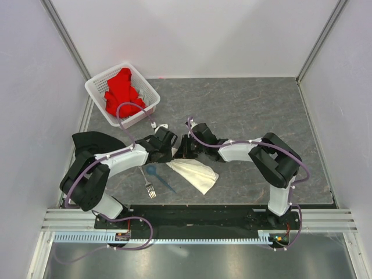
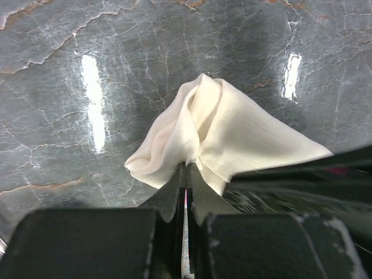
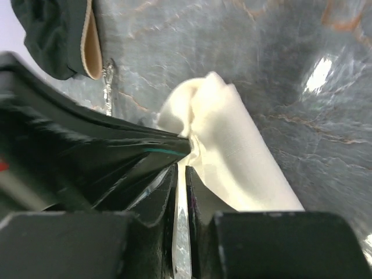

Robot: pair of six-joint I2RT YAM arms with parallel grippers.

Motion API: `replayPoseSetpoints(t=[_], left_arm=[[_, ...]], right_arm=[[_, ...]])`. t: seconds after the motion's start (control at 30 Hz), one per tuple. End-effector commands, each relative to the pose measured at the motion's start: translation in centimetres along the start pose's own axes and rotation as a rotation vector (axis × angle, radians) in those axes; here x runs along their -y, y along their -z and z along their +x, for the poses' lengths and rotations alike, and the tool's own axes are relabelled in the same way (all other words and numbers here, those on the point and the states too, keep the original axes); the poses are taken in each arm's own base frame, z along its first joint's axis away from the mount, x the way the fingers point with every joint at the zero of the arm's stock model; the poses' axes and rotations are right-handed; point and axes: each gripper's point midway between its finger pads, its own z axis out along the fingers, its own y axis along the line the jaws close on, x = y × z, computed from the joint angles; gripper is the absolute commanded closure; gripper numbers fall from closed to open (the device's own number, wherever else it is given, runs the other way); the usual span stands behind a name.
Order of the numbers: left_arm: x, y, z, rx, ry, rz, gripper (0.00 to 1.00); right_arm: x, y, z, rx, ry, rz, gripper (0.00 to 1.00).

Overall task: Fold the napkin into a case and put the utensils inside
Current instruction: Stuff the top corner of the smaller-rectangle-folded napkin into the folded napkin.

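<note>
You had one table (image 1: 261, 116) carrying one napkin (image 1: 195, 173), bunched at its far corner. Of your two hands, the left hand (image 2: 186, 168) was clamped on that bunch; the right hand (image 3: 182, 170) sat nearly closed against it, grip unclear. One fork (image 1: 149, 185) and one spoon (image 1: 158, 175) lay beside the napkin, not in it.
</note>
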Motion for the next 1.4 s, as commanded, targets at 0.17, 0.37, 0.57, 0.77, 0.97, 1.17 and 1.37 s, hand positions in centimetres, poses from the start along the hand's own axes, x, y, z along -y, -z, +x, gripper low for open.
replayPoseSetpoints(t=[0.17, 0.37, 0.57, 0.77, 0.97, 1.17, 1.37], left_arm=[[1.5, 1.8, -1.5, 0.063, 0.015, 0.077, 0.98], [2.5, 1.9, -2.0, 0.063, 0.023, 0.109, 0.98], [2.3, -0.7, -1.5, 0.007, -0.015, 0.054, 0.98], [3.1, -0.6, -2.6, 0.027, -0.058, 0.075, 0.98], [5.8, -0.3, -3.8, 0.049, -0.15, 0.206, 0.98], [9.0, -1.1, -5.6, 0.057, -0.234, 0.307, 0.92], [9.1, 1.2, -7.7, 0.102, -0.202, 0.275, 0.49]], right_arm=[[0.1, -0.4, -1.1, 0.0, 0.051, -0.006, 0.88], [-1.2, -2.6, 1.8, -0.057, 0.024, -0.052, 0.93], [-1.1, -1.0, 0.8, -0.011, 0.032, -0.019, 0.97], [-0.8, 3.6, -2.6, 0.065, 0.065, 0.037, 0.91], [1.8, 7.2, -3.6, 0.087, 0.07, 0.134, 0.76], [4.1, 9.4, -3.0, 0.09, 0.07, 0.204, 0.72], [6.2, 11.3, -2.2, 0.084, 0.113, 0.313, 0.7]])
